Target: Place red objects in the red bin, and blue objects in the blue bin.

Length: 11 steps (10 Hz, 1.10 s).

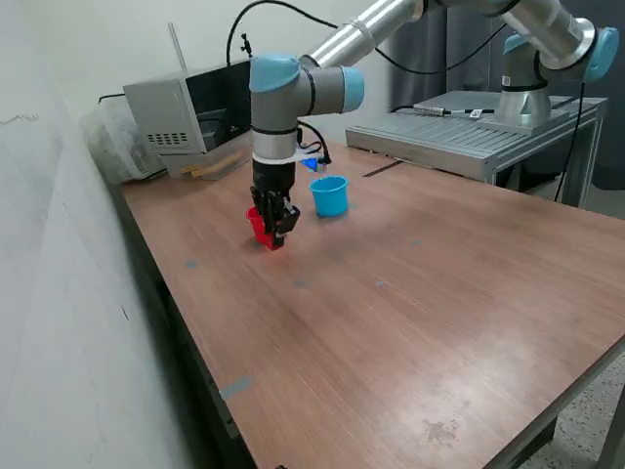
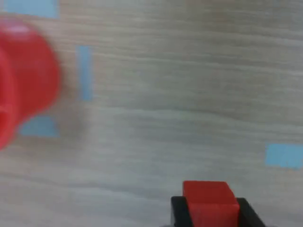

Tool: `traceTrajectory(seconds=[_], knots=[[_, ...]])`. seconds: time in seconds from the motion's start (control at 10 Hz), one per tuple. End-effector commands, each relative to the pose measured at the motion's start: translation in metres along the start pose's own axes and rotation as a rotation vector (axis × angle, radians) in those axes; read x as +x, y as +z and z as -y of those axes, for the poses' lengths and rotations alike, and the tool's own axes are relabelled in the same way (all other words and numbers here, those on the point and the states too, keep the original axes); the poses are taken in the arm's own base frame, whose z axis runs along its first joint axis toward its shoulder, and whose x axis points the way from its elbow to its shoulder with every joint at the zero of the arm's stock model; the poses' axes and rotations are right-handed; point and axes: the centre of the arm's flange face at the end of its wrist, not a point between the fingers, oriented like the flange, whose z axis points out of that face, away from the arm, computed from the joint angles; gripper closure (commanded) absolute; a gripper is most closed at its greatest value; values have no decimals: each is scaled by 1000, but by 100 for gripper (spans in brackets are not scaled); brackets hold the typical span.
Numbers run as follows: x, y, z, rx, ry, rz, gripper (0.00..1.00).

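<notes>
My two-finger claw [image 2: 208,213] is clamped on a small solid red cube [image 2: 209,201]; the wrist view shows black fingers [image 2: 179,213] flanking it on both sides, cube faces flush to the pads, so the grip looks square and not skewed. I'm holding it low above the wooden table [image 1: 410,322], right by the small round red plastic cup [image 2: 23,80], which is where this cube belongs. In the exterior view my claw [image 1: 277,230] hangs straight down and covers most of the red cup [image 1: 255,222]; only a sliver shows on the exterior view's left of the fingers. I cannot tell from either view whether the cube is above the rim or just beside it. The wrist picture puts the cup off to one side, apart from the cube, so my read is I'm not centred over the opening yet. The small round light blue plastic cup [image 1: 330,195] stands upright near the red one, apart from it. Vertical claw makes sense: a straight drop in. Risk: clipping the rim and tipping the light cup. No other cubes are visible.
</notes>
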Motion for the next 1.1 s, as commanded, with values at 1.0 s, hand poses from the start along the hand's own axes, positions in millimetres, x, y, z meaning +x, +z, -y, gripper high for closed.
traceTrajectory(seconds=[1.0], knots=[[-131,-63,41,85,59,18,100]])
